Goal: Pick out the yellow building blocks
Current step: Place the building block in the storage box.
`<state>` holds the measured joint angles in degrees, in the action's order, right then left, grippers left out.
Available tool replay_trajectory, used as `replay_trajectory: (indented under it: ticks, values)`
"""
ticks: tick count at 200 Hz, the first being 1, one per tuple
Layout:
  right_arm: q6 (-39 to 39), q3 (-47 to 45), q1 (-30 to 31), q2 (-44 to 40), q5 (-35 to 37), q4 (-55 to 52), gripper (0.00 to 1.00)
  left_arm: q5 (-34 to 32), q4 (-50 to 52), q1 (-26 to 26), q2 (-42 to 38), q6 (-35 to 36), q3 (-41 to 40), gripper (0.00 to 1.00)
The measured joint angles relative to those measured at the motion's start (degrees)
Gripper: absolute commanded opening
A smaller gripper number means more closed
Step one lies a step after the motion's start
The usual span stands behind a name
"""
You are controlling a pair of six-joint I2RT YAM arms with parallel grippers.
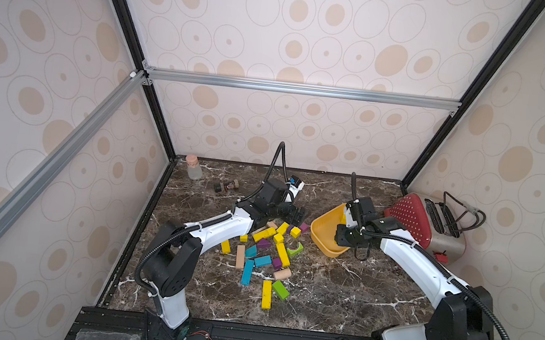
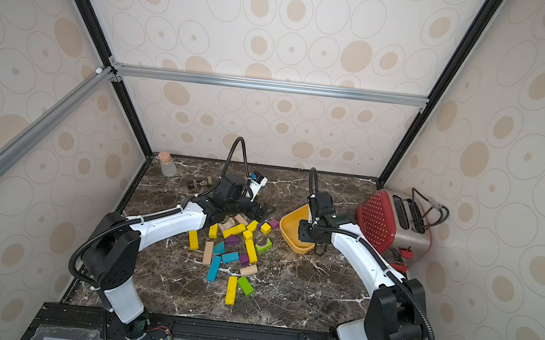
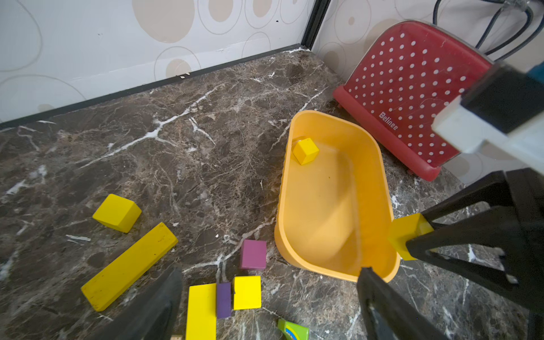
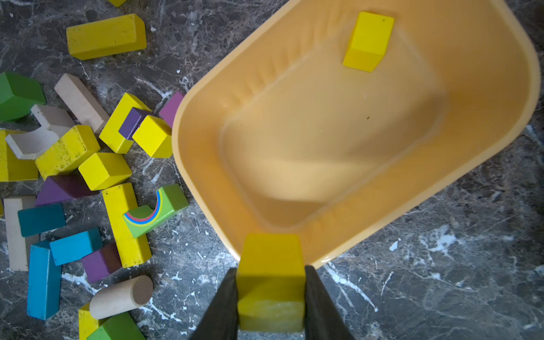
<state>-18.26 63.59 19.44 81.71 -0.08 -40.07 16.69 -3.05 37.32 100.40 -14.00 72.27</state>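
Several yellow building blocks (image 1: 282,254) lie in a mixed pile at mid-table, cubes and bars. My left gripper (image 3: 269,272) is open above the pile's far end, over a yellow cube (image 3: 247,292) and a yellow bar (image 3: 201,312) with a purple piece between them; it also shows in both top views (image 1: 294,215) (image 2: 256,211). My right gripper (image 4: 270,282) is shut on a yellow block (image 4: 270,265) at the near rim of the orange-yellow bowl (image 4: 323,132) (image 1: 321,234). One yellow cube (image 4: 368,41) (image 3: 305,150) lies inside the bowl.
Teal, purple, green and bare-wood blocks (image 1: 262,261) are mixed among the yellow ones. A red dotted toaster (image 1: 412,221) with its cord stands at the right wall to the right of the bowl. A corked bottle (image 1: 193,168) and a small dark object (image 1: 226,186) sit at the back left.
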Motion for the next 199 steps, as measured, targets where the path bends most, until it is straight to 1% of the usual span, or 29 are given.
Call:
replay_trajectory:
  ticks: [34, 73, 110, 147, 177, 199]
  values:
    - [0.87, -0.09, -2.43, 0.35, 0.31, 1.55, 0.17, 0.68, -0.83, 0.81, 3.1, -1.66, 2.86, 0.92]
    - [2.08, 0.02, -5.95, 3.37, 1.22, 3.39, 0.17, 1.7, -0.98, 0.94, 6.82, -2.62, 6.49, 0.92]
    - [2.78, 1.4, -8.7, 7.41, 2.23, 5.01, 0.16, 2.82, -0.98, 1.01, 10.14, -2.84, 9.68, 0.91]
    - [3.58, 4.81, -10.82, 12.76, 2.95, 6.21, 0.14, 3.28, -0.76, 1.11, 13.49, -2.84, 12.55, 0.91]
    - [4.28, 6.71, -12.59, 16.59, 3.39, 6.73, 0.15, 3.48, -0.66, 1.44, 16.06, -2.73, 15.21, 0.91]
    - [4.59, 7.76, -13.88, 18.64, 3.74, 7.13, 0.16, 3.58, -0.55, 1.57, 16.5, -2.69, 15.96, 0.91]
